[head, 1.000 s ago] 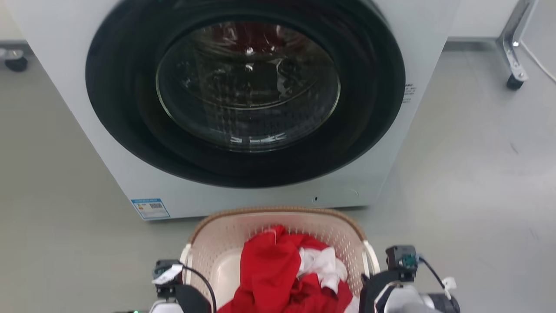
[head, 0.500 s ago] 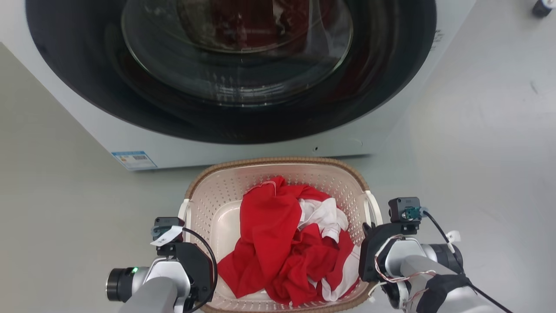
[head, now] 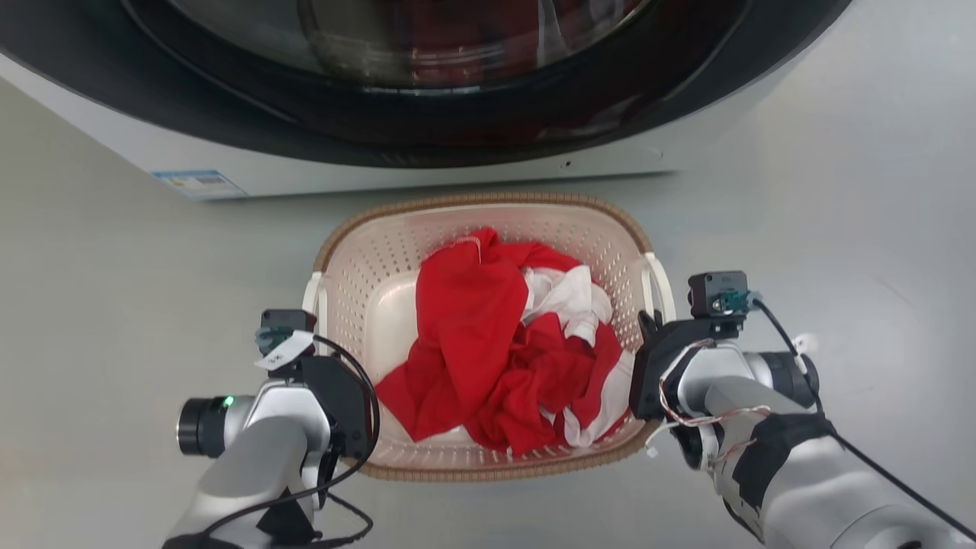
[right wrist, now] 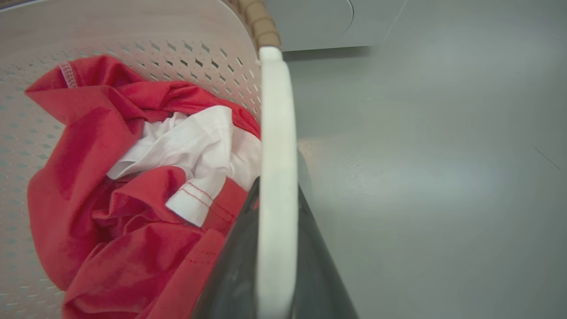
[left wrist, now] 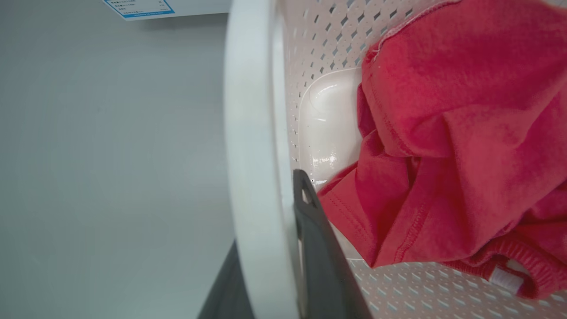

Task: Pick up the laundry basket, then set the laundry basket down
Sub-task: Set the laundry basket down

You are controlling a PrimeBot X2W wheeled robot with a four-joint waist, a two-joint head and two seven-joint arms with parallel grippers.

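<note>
Both handles (right wrist: 277, 110) of laundry basket (head: 358, 282) seemingly clamped, left gripper (left wrist: 266, 230), right gripper (right wrist: 277, 177), fingertips (left wrist: 305, 199) part-hidden, washer (head: 381, 177) cropped.

White washer (head: 381, 175) with dark round door, blue label (head: 200, 183); red garment (head: 465, 320), white cloth (head: 568, 293), grey floor (head: 839, 191)

Pale grey floor (head: 839, 191), smooth, with soft patches of glare. Standing on it at the far side: a white washing machine (head: 457, 174), small blue-edged label (head: 200, 183) low on its front. Just before its base, apart from it, a laundry basket (head: 358, 274); resting or lifted, impossible to tell.
</note>
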